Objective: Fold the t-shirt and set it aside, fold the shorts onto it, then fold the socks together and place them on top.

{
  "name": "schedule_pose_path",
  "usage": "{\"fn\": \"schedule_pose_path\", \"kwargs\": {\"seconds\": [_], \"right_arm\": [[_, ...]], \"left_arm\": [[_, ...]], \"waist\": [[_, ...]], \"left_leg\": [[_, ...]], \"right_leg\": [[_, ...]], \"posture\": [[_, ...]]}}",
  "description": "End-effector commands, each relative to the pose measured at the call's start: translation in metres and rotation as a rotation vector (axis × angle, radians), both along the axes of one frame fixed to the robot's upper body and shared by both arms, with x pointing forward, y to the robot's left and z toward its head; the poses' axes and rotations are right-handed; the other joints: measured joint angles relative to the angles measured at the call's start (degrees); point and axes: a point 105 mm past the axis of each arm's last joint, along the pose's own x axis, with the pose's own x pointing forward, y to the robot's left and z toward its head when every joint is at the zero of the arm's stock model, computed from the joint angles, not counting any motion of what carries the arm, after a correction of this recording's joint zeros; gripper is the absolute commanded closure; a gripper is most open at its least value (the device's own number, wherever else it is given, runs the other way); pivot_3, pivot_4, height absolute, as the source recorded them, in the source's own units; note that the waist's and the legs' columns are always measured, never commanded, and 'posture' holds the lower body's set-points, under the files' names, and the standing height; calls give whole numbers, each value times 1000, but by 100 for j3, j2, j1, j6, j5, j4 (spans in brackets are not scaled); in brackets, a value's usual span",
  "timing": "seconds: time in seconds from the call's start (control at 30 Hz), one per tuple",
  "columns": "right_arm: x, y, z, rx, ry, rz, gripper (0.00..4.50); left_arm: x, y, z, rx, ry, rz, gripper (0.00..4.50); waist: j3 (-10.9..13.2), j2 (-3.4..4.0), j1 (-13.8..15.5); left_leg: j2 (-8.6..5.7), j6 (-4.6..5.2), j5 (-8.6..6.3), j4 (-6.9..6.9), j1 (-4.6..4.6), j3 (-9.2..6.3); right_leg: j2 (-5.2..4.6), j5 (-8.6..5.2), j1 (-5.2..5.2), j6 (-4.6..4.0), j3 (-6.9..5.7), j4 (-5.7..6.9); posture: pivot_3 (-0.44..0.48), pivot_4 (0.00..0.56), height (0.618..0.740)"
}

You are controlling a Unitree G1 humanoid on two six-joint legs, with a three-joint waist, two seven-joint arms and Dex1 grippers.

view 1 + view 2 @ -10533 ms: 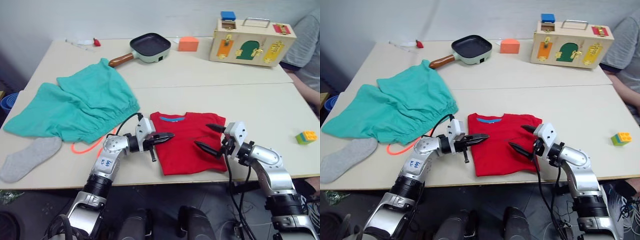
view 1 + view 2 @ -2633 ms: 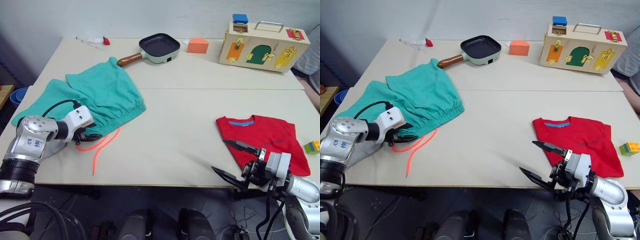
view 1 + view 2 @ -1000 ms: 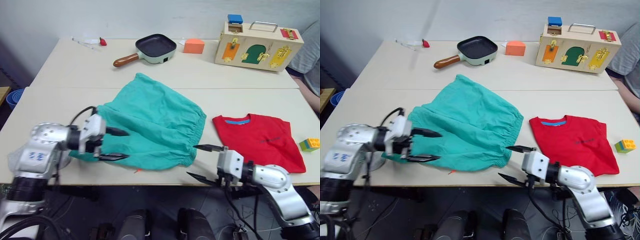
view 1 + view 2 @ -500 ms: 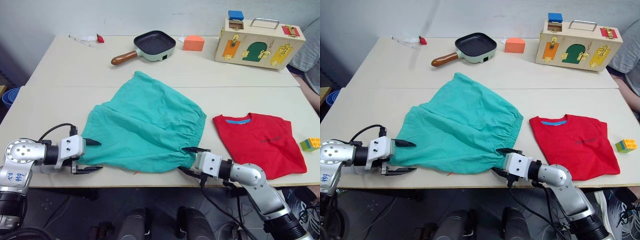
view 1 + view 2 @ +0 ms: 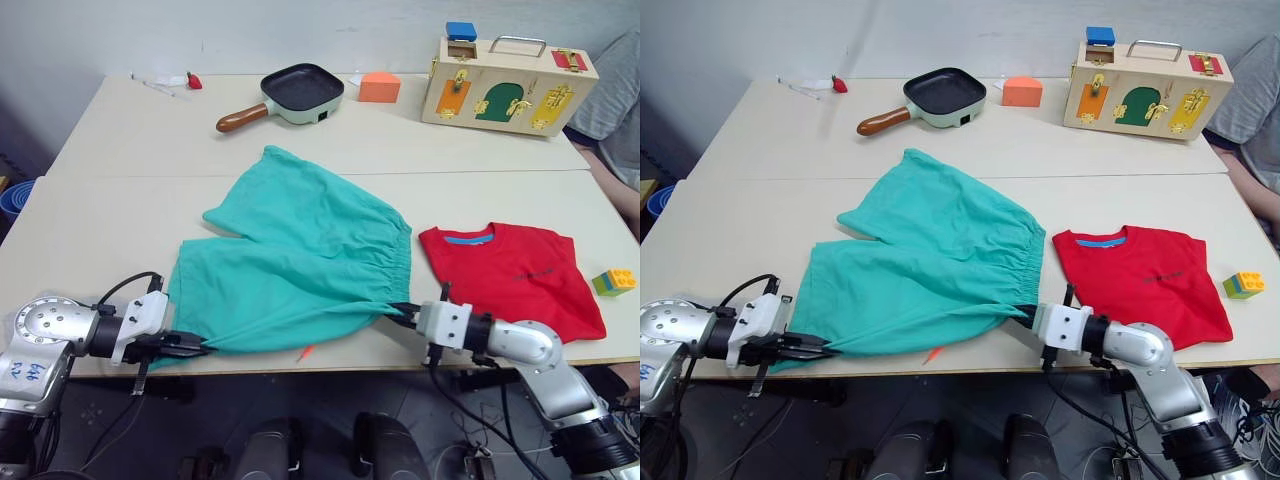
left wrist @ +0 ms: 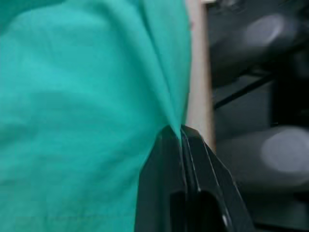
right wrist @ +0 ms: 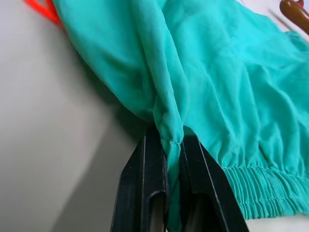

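One t-shirt (image 5: 510,275), one shorts (image 5: 300,262), one frying pan (image 5: 292,94), one wooden latch box (image 5: 508,82), perhaps two small blocks (image 5: 612,282).

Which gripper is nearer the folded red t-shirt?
Right. The right gripper pinches the shorts just beside the t-shirt; the left gripper pinches their far corner.

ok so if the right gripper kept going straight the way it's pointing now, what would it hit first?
The right gripper is shut on the near edge of the teal shorts and points toward the robot's left. Going on, it would likely just push into more of the shorts' bunched cloth.
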Motion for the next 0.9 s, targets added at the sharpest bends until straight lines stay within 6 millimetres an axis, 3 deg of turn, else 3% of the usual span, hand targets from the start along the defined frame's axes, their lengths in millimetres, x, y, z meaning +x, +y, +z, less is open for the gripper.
{"fn": "schedule_pose_path", "kwargs": {"seconds": [0.03, 0.2, 0.37, 0.5, 0.63, 0.77, 0.9], "right_arm": [[-17, -10, 12, 24, 4, 107, 4500], [-53, -22, 3, 11, 170, 258, 4500], [-64, -27, 8, 55, 258, 293, 4500], [-58, -31, 28, 187, 345, 232, 4500], [-48, -32, 49, 329, 450, 175, 4500], [-25, -34, 64, 452, 494, 69, 4500], [2, -34, 69, 516, 527, -50, 4500]], "left_arm": [[-28, -11, 20, -44, 128, -61, 4488], [-76, -13, 25, -2, 406, -93, 4488], [-81, -18, 44, -38, 472, -55, 4488], [-46, -18, 67, -79, 292, -10, 4488], [9, -18, 99, -119, 37, -5, 4488], [62, -27, 125, -149, -158, -16, 4488], [113, -40, 138, -135, -287, 6, 4488]], "waist": [[0, 1, -1], [2, 1, 3], [5, -1, 25], [11, 8, 110], [16, 16, 159], [13, 11, 177], [13, -2, 166]], "left_leg": [[1, 2, 1, 0, 0, -1], [2, 8, -7, -3, 6, -1], [3, -20, -18, 2, 16, -2], [4, -8, -11, 1, 24, -16], [10, -24, 0, -6, 35, -20], [11, -58, 23, -9, 19, -14], [4, -12, 44, 4, -22, 1]], "right_leg": [[1, 0, 0, 0, -1, 0], [1, -3, 11, -5, 0, -12], [-3, -4, 21, -7, 3, -15], [-3, -9, 27, -31, 9, -16], [1, 0, 24, -60, 9, -12], [6, 18, 4, -49, -1, 9], [53, 23, -22, -40, -34, 33]], "posture": [[0, 150, 740], [0, 150, 740], [0, 150, 740], [0, 150, 740], [0, 150, 740], [0, 150, 740], [0, 150, 740]]}}
